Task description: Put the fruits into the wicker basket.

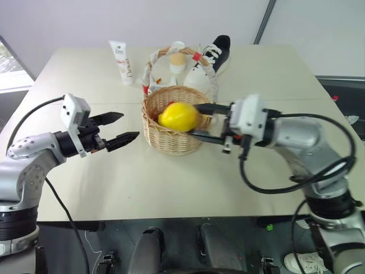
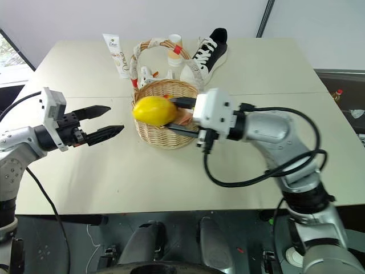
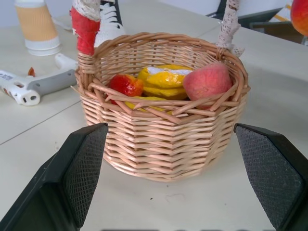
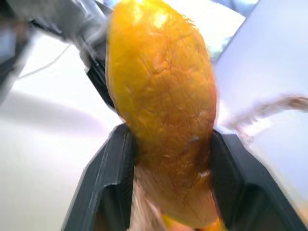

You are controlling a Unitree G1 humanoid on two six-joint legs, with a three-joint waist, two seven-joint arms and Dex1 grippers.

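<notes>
one lemon (image 1: 179, 116) is sitting clamped between the two black fingers of the right tool (image 1: 201, 120), which is pointing leftward and holding the fruit just over the near rim of the basket (image 1: 171, 137). the grip is near one end of the lemon, so the fruit is jutting past the fingertips, probably so it can drop clear once the jaws part. the lemon looks to be above the basket's opening rather than resting in it, though whether it is brushing the rim is hard to tell.

the left tool (image 1: 118, 129) is hanging open and empty to the left of the basket, near it but apart, fingers aimed level toward the wicker wall. it seems to be standing off so the right arm has room over the opening.

inside the basket a peach (image 3: 208, 81) is lying against the right wall, with the mango (image 3: 163, 82) beside it, a small red fruit (image 3: 126, 84) toward the left. so at least three fruits are already in, and the lemon looks to be the last one.

beyond the basket on the worktop (image 1: 274, 74) are standing a tube (image 1: 122, 61), a paper cup (image 3: 37, 26) and a shoe (image 1: 212, 56); the cloth-wrapped handle (image 1: 154, 60) is arching over the far side, leaving the near side free for the drop.
</notes>
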